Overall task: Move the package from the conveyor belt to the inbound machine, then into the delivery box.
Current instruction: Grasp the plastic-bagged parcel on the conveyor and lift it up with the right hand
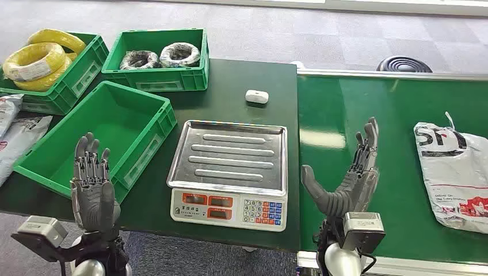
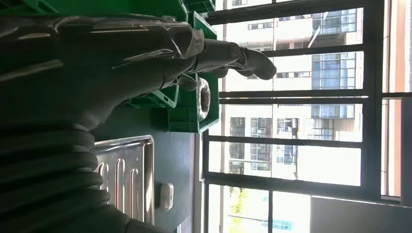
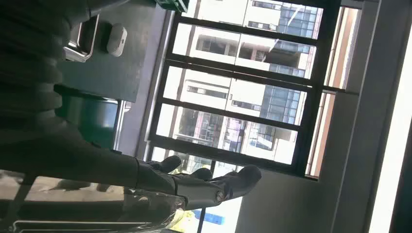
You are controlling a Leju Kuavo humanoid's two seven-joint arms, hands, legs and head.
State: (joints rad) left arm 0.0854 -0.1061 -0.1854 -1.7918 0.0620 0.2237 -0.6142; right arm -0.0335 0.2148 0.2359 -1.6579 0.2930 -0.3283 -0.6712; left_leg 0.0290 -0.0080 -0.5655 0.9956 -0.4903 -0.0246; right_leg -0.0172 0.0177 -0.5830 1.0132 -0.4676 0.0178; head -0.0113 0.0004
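Observation:
A white courier package (image 1: 454, 172) with dark and red print lies on the green conveyor belt (image 1: 357, 115) at the far right. The inbound machine, a scale with a steel pan (image 1: 230, 154) and keypad, stands on the dark table in the middle. An empty green delivery box (image 1: 98, 135) sits to its left. My right hand (image 1: 351, 178) is raised over the belt, fingers apart and empty, well left of the package. My left hand (image 1: 92, 181) is held up in front of the empty box, fingers apart, holding nothing. My left hand (image 2: 145, 53) and right hand (image 3: 194, 187) appear dark against windows.
Two more green crates stand at the back: one (image 1: 158, 60) with wrapped dark coils, one (image 1: 54, 69) with yellow cable coils. A small white device (image 1: 256, 96) lies on the table behind the scale. Plastic bags (image 1: 14, 132) lie at the far left.

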